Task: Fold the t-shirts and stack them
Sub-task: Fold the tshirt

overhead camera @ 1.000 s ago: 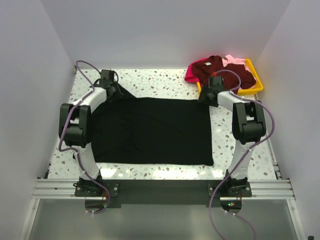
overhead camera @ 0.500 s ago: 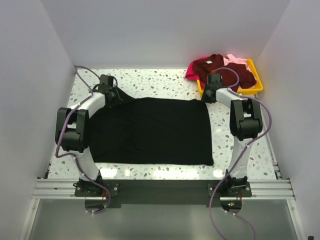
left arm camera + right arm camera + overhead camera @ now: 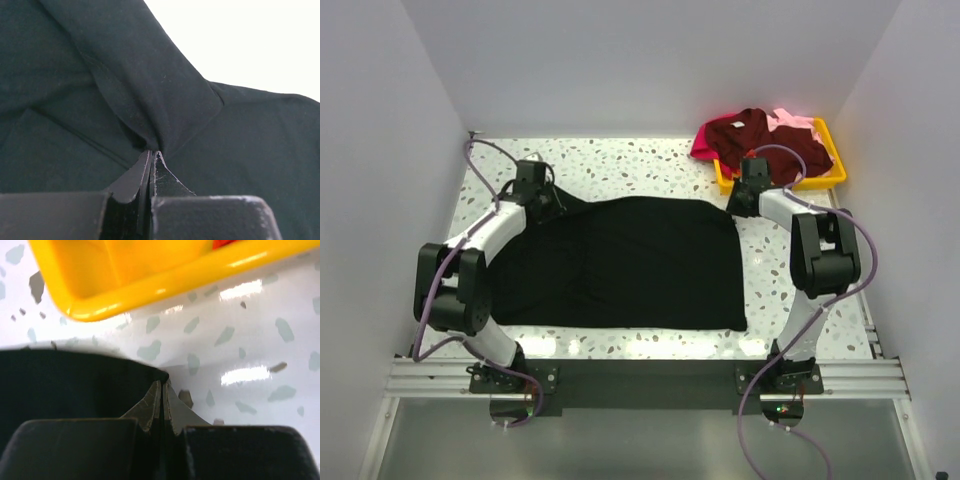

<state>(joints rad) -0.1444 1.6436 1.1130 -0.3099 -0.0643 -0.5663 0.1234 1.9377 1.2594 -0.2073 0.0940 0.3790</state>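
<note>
Left gripper (image 3: 152, 153) jaws clamp the black t-shirt (image 3: 630, 260) firmly, but right gripper (image 3: 162, 385) jaws barely nip its corner, which could slip free.

black t-shirt (image 3: 630, 262) spread, corners apparently pinched

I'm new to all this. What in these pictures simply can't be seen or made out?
- Top view: the dark maroon cloth shirt covers much of the yellow plastic tray, so the magenta shirt and pale pink shirt show only at their edges.
- Left wrist view: the large black cloth t-shirt fills the frame; the area beyond is washed out white.
- Right wrist view: the tray's inside is cut off by the top edge.
</note>
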